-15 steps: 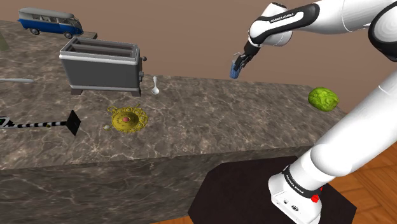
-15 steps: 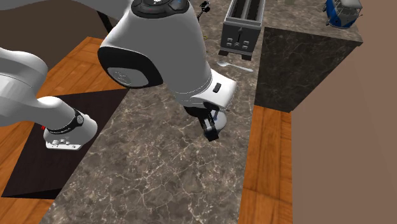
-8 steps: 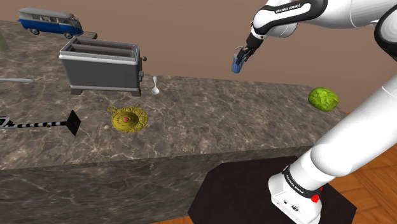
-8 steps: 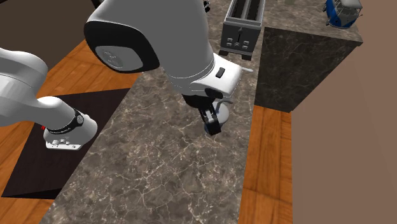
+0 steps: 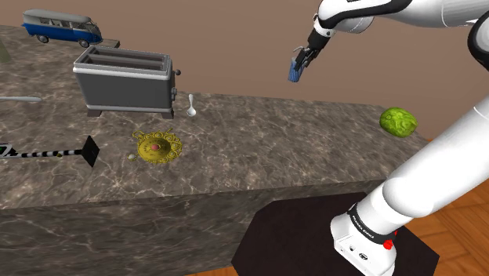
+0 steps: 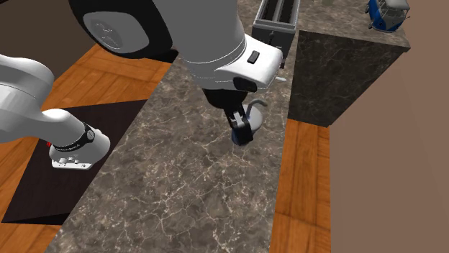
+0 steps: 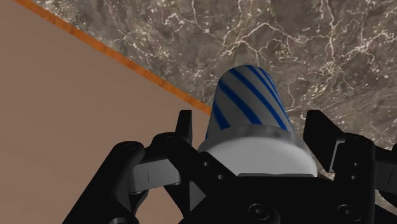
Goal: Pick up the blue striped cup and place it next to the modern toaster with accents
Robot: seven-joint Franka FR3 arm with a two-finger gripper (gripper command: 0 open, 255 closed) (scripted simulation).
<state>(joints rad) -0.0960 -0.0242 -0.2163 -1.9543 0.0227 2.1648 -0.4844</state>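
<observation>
A white robot arm holds the blue striped cup high in the air, clear of the mottled grey-brown stone surface. Judged from this, the pick-up half of the task is done: nothing supports the cup except the black tool. The placing half is not yet done. The toaster, a grey metal box with two long slots, stands well apart from the cup, toward the shoulder view's left, with a small white spoon just beside it on the side facing the cup. The cup must be carried across toward the toaster and lowered beside it; the open patch around the spoon looks like the likely landing spot, and an ornate gold dish lies nearer the front edge. In the wrist view the tool's two fingers are closed onto the cup from either side, pressing near its wider white end, while the narrower end, white with slanting blue stripes, points away toward the surface. The grip looks even and the cup sits centred between the fingers. The second exterior view places the cup below the arm's wrist, above the surface near its edge.
</observation>
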